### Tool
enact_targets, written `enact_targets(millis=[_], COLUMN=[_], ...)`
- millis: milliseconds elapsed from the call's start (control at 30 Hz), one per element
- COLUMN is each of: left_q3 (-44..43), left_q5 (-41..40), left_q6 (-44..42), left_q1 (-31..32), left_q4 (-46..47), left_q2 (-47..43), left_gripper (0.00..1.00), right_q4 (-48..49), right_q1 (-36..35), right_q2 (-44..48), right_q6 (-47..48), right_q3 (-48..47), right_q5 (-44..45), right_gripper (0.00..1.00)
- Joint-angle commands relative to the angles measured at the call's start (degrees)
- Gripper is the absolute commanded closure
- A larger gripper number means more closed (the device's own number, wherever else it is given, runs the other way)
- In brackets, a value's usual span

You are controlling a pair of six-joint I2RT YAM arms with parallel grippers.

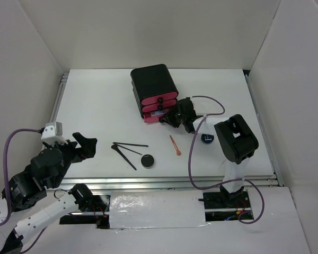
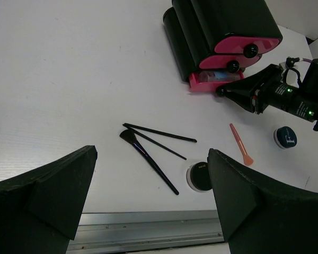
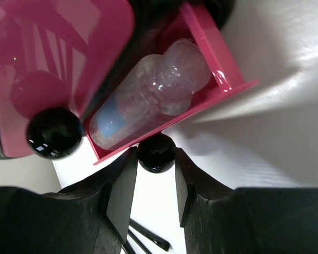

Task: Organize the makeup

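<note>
Right wrist view: right gripper [image 3: 154, 159] partly closed on round black drawer knob [image 3: 157, 151], one pad against each side, nothing else held. Bottom drawer [image 3: 217, 58] of black chest [image 1: 153, 79] pulled out, with clear tube [image 3: 122, 114] and what looks like small clear bottle [image 3: 183, 69] lying inside, pressed together. Left gripper [image 1: 87, 145] wide open and empty, hovering well to front-left of chest, near desk [image 1: 95, 100] edge.

Loose on desk in front of chest: thin black brushes [image 1: 128, 150], round black compact [image 1: 147, 161] just beside them, orange-pink stick [image 1: 175, 145]; dark blue round jar [image 1: 207, 138] to front-right of chest, close beside right arm [image 1: 236, 140].

Likely trouble from here:
- Slipping off knob: small, round, glossy, pinched only at its sides; could pop free under any pull off drawer's line.
- Dragging whole chest across desk instead of sliding drawer, being light-looking and unbraced by left gripper; could also tip forward.
- Pulling too far: drawer clean out of its slot, tube and bottle spilled.
- Pushing shut now: risk of jamming on bottle if riding above drawer's rim; cannot tell whether it clears middle drawer [image 3: 58, 53].
- Sweeping jar or stick aside with right arm on backing away from chest.
- Closing with rest of makeup outside chest: reopening needed later
</note>
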State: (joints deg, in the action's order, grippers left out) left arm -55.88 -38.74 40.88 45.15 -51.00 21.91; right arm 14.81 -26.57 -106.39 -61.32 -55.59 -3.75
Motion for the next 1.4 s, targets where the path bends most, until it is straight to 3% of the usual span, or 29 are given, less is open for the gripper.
enact_targets(millis=[0, 300, 700, 1100, 1367], left_q3=[-0.5, -0.5, -0.4, 0.1, 0.1], left_q5=[-0.9, -0.7, -0.3, 0.8, 1.2], left_q6=[0.3, 0.2, -0.3, -1.3, -1.7], left_q1=[0.3, 0.3, 0.3, 0.3, 0.3], left_q4=[0.8, 1.1, 1.4, 2.5, 2.8], left_q2=[-0.6, -1.2, -1.3, -1.2, -0.4], left_gripper=[0.01, 0.01, 0.01, 0.00, 0.01], right_q4=[-0.7, -0.1, 12.2, 15.2, 21.9], right_q1=[0.1, 1.7, 3.5, 4.1, 4.1], right_q2=[-2.0, -5.5, -6.7, -8.6, -0.9], right_q6=[1.1, 0.5, -2.9, -5.3, -5.6], right_q3=[-4.7, -7.2, -4.2, -4.3, 5.1], right_q5=[-0.3, -2.4, -6.0, -5.7, -6.5], right_gripper=[0.58, 0.58, 0.55, 0.54, 0.53])
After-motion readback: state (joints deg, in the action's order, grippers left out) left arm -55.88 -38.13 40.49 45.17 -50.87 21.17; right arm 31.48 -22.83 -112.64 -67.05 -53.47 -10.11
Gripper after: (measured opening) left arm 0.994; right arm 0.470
